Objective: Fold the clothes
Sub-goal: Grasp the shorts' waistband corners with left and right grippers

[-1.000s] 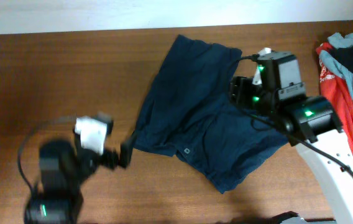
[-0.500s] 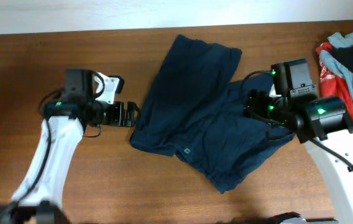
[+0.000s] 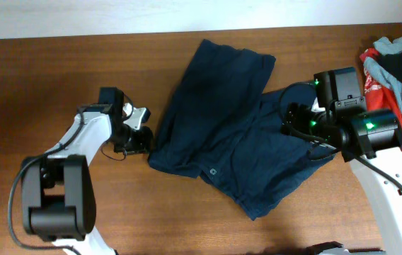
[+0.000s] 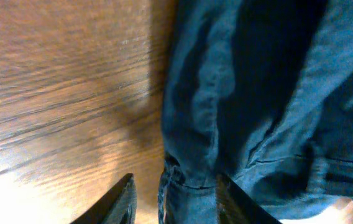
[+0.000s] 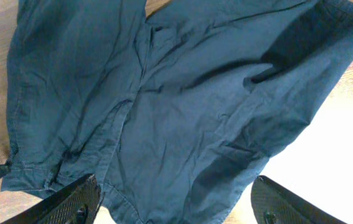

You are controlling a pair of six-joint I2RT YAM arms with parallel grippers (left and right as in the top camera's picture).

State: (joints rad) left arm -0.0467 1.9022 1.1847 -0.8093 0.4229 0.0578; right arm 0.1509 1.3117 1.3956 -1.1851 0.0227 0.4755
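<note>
The clothes (image 3: 222,134) are a dark navy shorts-like garment, spread rumpled across the middle of the wooden table (image 3: 45,71). My left gripper (image 3: 143,138) is at the garment's lower left corner. In the left wrist view the hem of the clothes (image 4: 257,93) lies between the two fingers of the left gripper (image 4: 175,205), with a gap still showing beside the left finger (image 4: 122,202). My right gripper (image 3: 293,120) hovers over the garment's right side. In the right wrist view the right gripper (image 5: 179,205) stands wide open above the clothes (image 5: 164,93), holding nothing.
A pile of other garments (image 3: 392,78), red with white print and light grey-blue, lies at the table's right edge beside the right arm. The table's far edge runs along the top of the overhead view.
My left arm came down to the garment's left corner, and its jaws narrowed around the hem. My right gripper drifted slightly right and widened a little.
</note>
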